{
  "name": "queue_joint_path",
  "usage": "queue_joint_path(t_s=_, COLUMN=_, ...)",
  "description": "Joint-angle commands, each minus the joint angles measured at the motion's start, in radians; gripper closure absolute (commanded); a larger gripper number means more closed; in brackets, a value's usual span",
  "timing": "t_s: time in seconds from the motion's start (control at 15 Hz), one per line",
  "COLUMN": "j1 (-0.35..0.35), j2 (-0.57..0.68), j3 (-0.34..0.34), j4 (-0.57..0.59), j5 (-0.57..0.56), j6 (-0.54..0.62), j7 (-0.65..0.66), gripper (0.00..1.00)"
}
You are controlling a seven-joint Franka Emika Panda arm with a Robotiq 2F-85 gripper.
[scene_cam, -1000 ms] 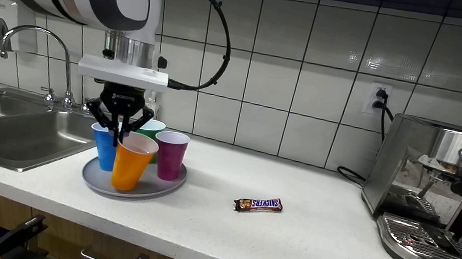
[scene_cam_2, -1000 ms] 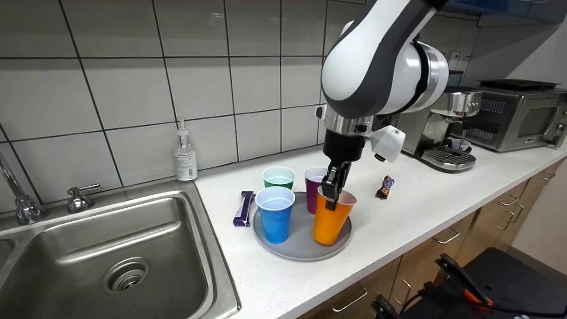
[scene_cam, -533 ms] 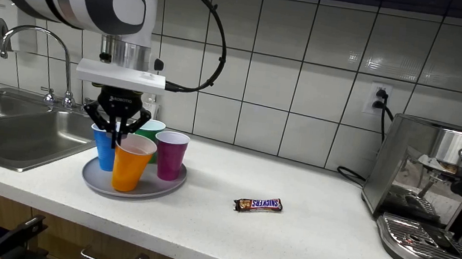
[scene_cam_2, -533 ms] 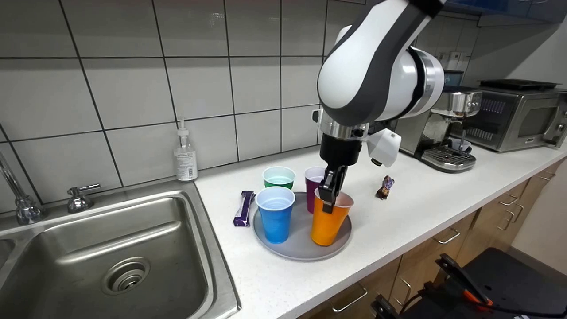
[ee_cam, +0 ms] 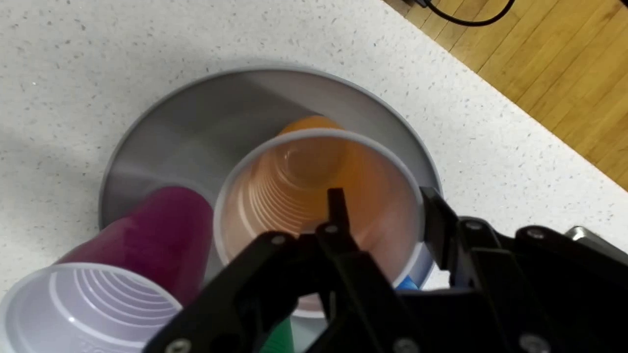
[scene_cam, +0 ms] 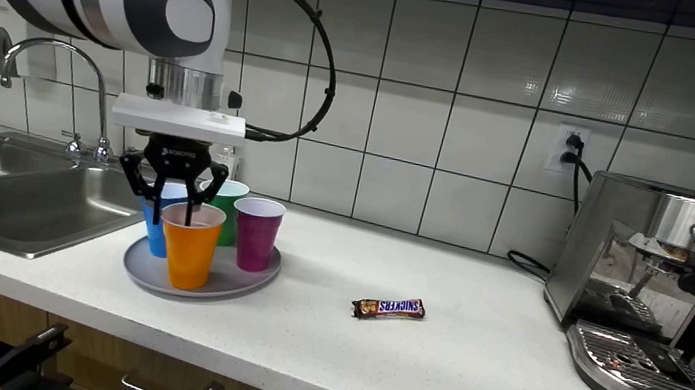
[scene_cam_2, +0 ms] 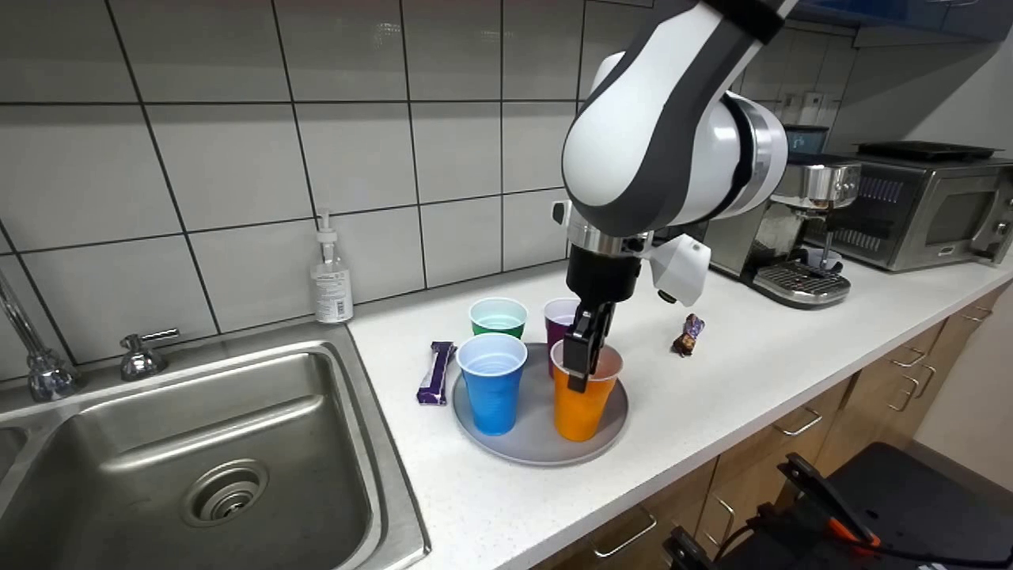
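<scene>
- Gripper [scene_cam: 171,222] is seen with its fingers parted, nothing being clamped.
- One side of the orange cup [scene_cam: 193,259], nearer the sink [scene_cam_2: 316,475], is straddled: one finger is placed inside the rim, one outside; contact cannot be told.
- The cup's bulk is thus offset away from the sink, its long axis pointed nearly upright.
- It is borne by a gray plate [scene_cam: 223,280], near a purple cup [scene_cam: 256,237].

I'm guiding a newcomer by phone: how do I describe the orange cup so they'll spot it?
Find the sink, then the round grey plate beside it on the counter. On it, nearest the counter's front edge, is the orange cup. Unlike the blue cup, green cup and purple cup, it has the open gripper straddling its rim.
</scene>
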Motion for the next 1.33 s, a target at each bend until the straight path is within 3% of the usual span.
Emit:
queue_joint_path(t_s=0.0, j1=-0.012, j2=0.005, j3=0.021, j4=-0.003, j5=-0.005, j6=0.02, j7=-0.006, gripper=0.26)
queue_joint_path(t_s=0.2, j1=-0.01, j2=-0.003, j3=0.021, j4=-0.003, j5=0.007, j6=0.004, j7=-0.009, gripper=0.02)
queue_joint_path(t_s=0.27, j1=-0.01, j2=-0.007, j3=0.021, j4=-0.003, j5=0.01, j6=0.001, j7=-0.009, gripper=0.0)
queue_joint_path(t_s=0.8, j1=-0.002, j2=-0.06, j3=0.012, j4=-0.003, j5=0.057, j6=-0.06, j7=-0.027, gripper=0.0)
queue_joint_path(t_s=1.27, j1=0.011, j2=-0.195, j3=-0.011, j4=-0.01, j5=0.11, j6=-0.177, j7=-0.027, gripper=0.0)
